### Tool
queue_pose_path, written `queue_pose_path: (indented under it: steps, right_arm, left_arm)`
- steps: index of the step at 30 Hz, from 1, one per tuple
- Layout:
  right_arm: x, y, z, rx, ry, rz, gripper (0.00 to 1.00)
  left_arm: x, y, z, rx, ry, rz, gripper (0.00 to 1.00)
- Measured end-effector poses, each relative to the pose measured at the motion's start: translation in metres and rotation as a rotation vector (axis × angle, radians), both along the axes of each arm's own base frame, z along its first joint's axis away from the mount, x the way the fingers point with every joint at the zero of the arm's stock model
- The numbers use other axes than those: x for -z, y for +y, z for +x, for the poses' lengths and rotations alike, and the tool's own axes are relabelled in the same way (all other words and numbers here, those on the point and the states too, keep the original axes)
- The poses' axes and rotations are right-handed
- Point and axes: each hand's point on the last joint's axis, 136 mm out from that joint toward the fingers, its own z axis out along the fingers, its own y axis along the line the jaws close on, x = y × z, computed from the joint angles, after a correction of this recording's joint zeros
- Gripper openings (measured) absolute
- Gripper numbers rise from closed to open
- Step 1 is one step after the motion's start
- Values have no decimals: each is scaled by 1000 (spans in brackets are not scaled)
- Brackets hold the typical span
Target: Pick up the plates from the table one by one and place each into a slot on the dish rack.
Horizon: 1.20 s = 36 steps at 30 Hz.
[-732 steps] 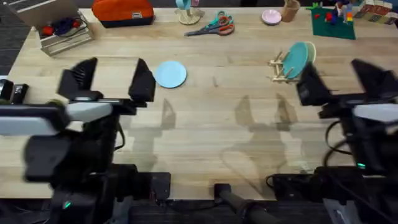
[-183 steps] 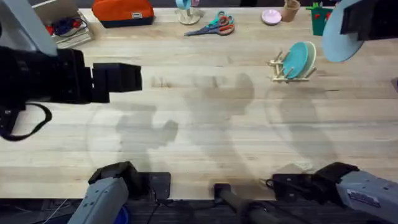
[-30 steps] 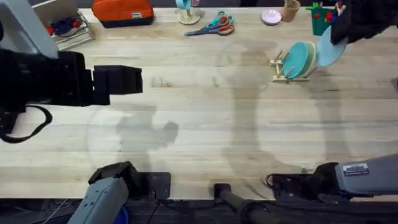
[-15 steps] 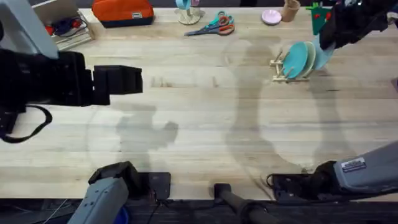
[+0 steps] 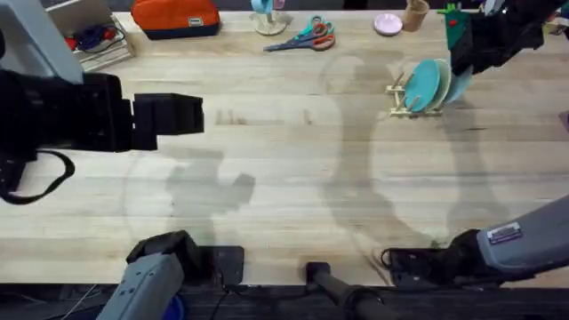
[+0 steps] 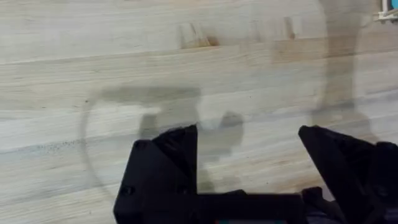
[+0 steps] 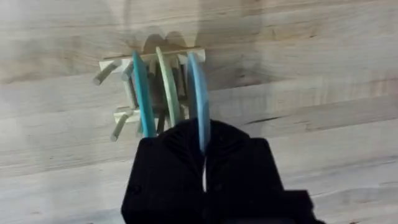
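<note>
Light blue plate (image 7: 198, 93) on edge, pinched by right gripper (image 7: 203, 152), lowering into end slot of dish rack (image 7: 118, 115) beside cream plate (image 7: 166, 87) and teal plate (image 7: 142, 93). Left gripper (image 6: 249, 168) spread wide over bare surface (image 6: 186, 74). Risk: plate rim catches peg or neighbour, tipping light rack; early release lets plate roll off

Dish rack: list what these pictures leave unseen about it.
- Overhead: the right gripper covers the light blue plate's upper part; the dish rack's slots are too small to count.
- Right wrist: the fingers hide the plates' near edges; whether the blue plate sits between pegs is unclear.
</note>
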Motion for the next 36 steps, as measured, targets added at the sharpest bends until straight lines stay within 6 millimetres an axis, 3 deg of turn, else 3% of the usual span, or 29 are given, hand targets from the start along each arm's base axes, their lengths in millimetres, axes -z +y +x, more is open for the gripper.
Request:
queue_pose_path:
  steps: [10, 19, 36]
  right_arm:
    - [0, 0, 0, 0, -1, 0, 36]
    - [0, 0, 2, -3, -6, -1, 176]
    - [0, 0, 1, -3, -6, -1, 138]
  left_arm:
    - [0, 0, 0, 0, 0, 0, 994]
    - [0, 0, 0, 0, 0, 0, 994]
    - [0, 0, 0, 0, 0, 0, 993]
